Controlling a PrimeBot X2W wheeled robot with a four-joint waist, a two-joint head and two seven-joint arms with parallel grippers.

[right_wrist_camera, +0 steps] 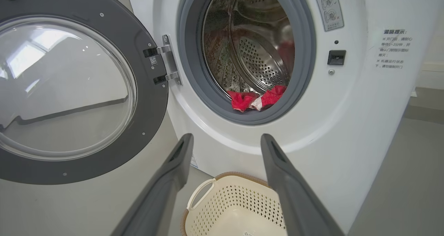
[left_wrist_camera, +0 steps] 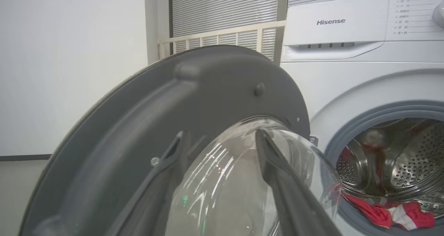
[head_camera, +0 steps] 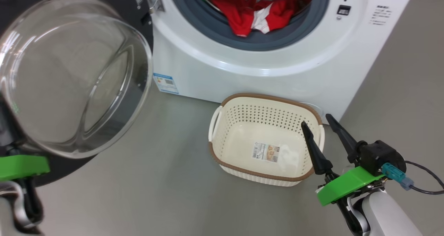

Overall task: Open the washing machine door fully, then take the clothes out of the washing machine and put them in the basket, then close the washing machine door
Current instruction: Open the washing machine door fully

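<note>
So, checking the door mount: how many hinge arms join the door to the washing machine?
2. In the right wrist view, the upper hinge arm and the lower hinge arm sit one above the other beside the washing machine door's rim. None seems hidden.

1. Floor [head_camera: 145,194]: smooth matt grey. It runs across the foreground of the head view and along the right side of the right wrist view.
2. Wall [left_wrist_camera: 69,73]: plain white and flat, at the left of the left wrist view.
3. Skirting strip [left_wrist_camera: 24,157]: narrow dark band at the foot of the wall, above the floor.
4. Blind [left_wrist_camera: 225,7]: pale grey horizontal slats, to the right of the wall.
5. Railing [left_wrist_camera: 222,35]: cream, one top rail over short upright bars, in front of the blind.
</note>
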